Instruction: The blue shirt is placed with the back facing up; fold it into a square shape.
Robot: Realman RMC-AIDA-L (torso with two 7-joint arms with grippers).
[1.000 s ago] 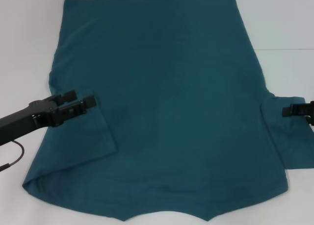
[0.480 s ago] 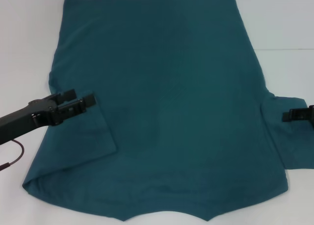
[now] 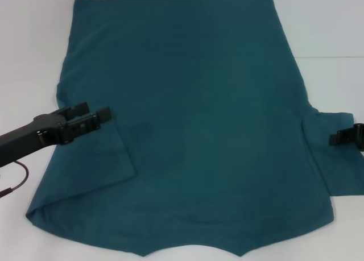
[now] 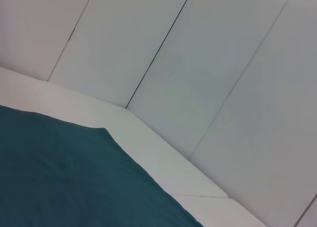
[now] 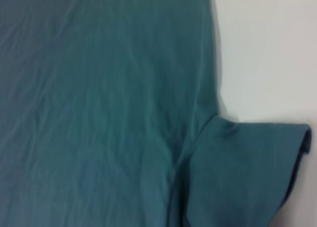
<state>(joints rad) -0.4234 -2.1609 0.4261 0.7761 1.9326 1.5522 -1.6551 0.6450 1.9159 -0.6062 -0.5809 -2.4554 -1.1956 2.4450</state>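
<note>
The blue shirt (image 3: 193,119) lies spread out flat on the white table (image 3: 330,28), plain side up, hem at the far side. Its left sleeve (image 3: 96,158) is folded inward onto the body. My left gripper (image 3: 94,112) hovers over the top of that folded sleeve, open, with nothing between its fingers. The right sleeve (image 3: 335,164) still sticks out flat onto the table. My right gripper (image 3: 342,137) is above it at the view's right edge, mostly cut off. The right wrist view shows the shirt (image 5: 99,113) and that sleeve (image 5: 247,172). The left wrist view shows a corner of the shirt (image 4: 59,177).
White table surface surrounds the shirt on the left (image 3: 28,73) and right. A white panelled wall (image 4: 198,64) rises behind the table's far edge. A thin dark cable (image 3: 17,178) hangs under my left arm.
My right gripper has come down slightly, at the view's edge. The left gripper has barely shifted. The shirt has not moved.
</note>
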